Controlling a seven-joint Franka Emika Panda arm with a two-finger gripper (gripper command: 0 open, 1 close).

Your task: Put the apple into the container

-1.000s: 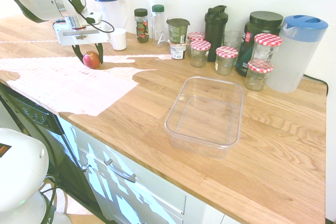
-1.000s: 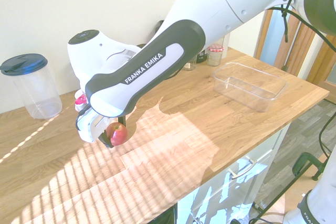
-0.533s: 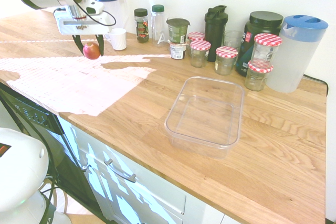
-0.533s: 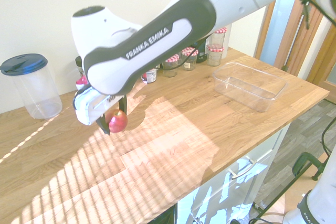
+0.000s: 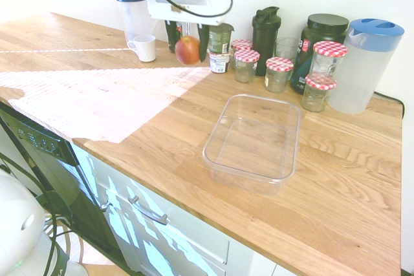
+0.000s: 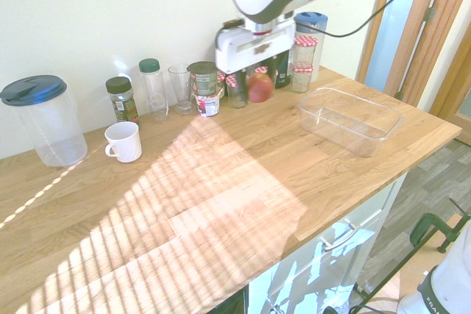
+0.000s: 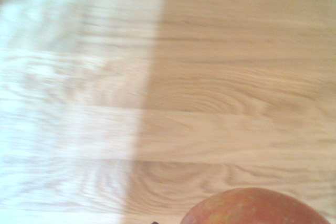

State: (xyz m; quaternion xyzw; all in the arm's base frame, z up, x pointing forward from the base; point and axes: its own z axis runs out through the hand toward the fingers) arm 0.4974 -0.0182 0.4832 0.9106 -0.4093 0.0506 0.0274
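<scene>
My gripper (image 5: pixel 188 44) (image 6: pixel 259 82) hangs above the wooden counter, shut on the apple (image 5: pixel 187 50) (image 6: pixel 260 87), a small red fruit with a yellowish patch. The apple is lifted clear of the wood, in front of the row of jars at the back. It also fills the lower edge of the wrist view as a red-orange dome (image 7: pixel 257 208). The container (image 5: pixel 253 141) (image 6: pixel 349 119), a clear shallow rectangular tub, sits empty on the counter, off to the side of the gripper toward the counter's front edge.
Along the wall stand jars with red-checked lids (image 5: pixel 279 72), a black shaker bottle (image 5: pixel 265 29), a dark tub (image 5: pixel 321 37), spice bottles (image 6: pixel 121 98), a glass (image 6: pixel 179 87) and two blue-lidded pitchers (image 5: pixel 366 63) (image 6: pixel 42 119). A white mug (image 5: pixel 143 48) (image 6: pixel 124 141) stands on the counter.
The gripper closed on the apple, lifted it off the counter and carried it sideways along the counter toward the jars and the container.
</scene>
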